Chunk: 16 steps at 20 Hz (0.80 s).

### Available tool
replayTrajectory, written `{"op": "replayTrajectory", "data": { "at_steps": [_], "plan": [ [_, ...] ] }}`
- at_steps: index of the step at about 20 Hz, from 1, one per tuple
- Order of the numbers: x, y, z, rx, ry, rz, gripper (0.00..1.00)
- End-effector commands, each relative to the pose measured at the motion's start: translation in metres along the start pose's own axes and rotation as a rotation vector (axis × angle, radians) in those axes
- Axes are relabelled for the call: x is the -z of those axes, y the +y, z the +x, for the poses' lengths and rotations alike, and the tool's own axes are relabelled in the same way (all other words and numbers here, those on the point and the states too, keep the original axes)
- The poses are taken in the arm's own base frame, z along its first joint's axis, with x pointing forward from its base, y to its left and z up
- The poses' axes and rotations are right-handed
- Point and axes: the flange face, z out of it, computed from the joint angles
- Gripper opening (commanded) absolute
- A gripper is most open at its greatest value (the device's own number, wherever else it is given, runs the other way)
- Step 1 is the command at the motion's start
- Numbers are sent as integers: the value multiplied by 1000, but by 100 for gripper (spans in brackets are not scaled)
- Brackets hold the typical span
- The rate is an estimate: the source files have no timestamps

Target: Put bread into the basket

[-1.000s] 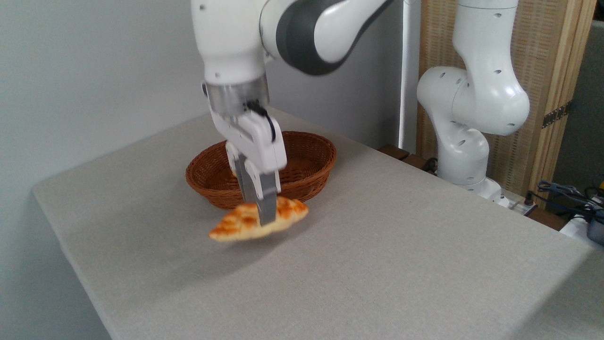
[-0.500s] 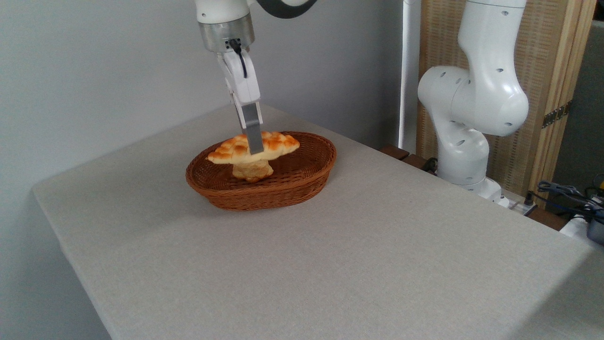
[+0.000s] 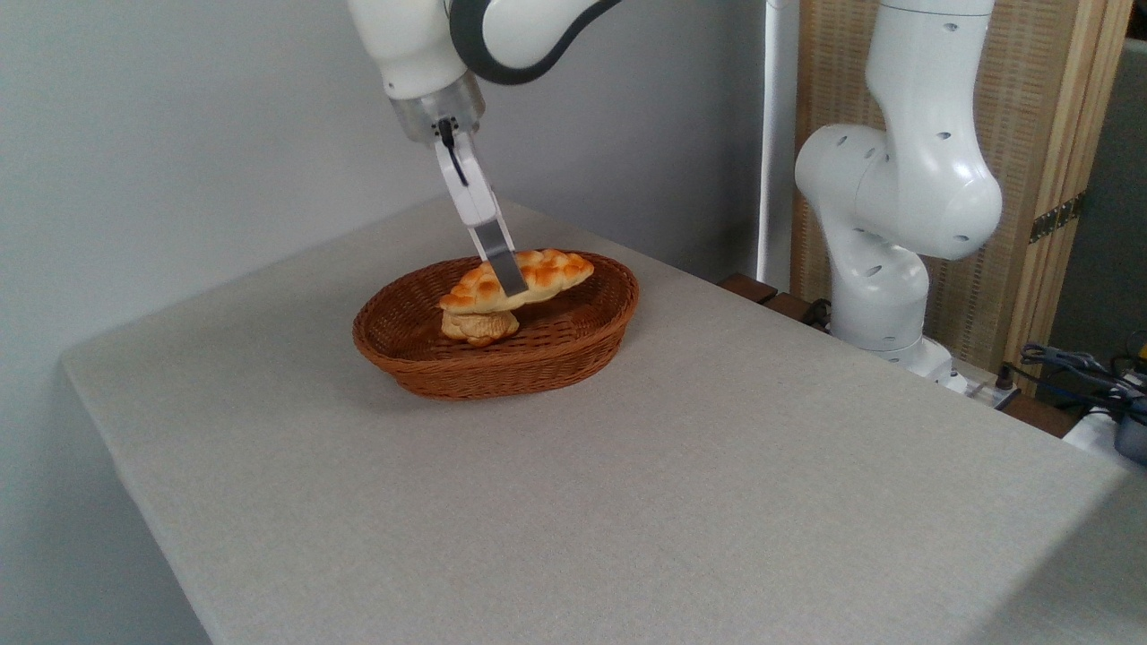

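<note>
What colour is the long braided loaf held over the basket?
Golden-orange braided loaf with browned plait ridges; fixed camera view.

The bread point(image 3: 538, 271) is golden-orange with browned plait ridges. The basket point(image 3: 502, 363) is reddish-brown woven wicker, on a plain pale grey table point(image 3: 681, 484); the pastry point(image 3: 479, 327) near its middle is pale tan.

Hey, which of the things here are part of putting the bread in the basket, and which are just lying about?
Part of the job:
- bread, held in the gripper, over the basket
- basket

Just there:
- small pale pastry already in the basket, under the bread
- cables at far right, off the table
</note>
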Motion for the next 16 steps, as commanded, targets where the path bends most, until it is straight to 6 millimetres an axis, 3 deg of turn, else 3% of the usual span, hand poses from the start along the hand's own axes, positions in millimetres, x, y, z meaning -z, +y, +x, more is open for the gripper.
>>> {"op": "replayTrajectory", "data": {
  "at_steps": [1, 16],
  "plan": [
    [-2, 1, 4, -4, 6, -27, 100],
    [10, -2, -3, 17, 23, -8, 100]
  ]
}}
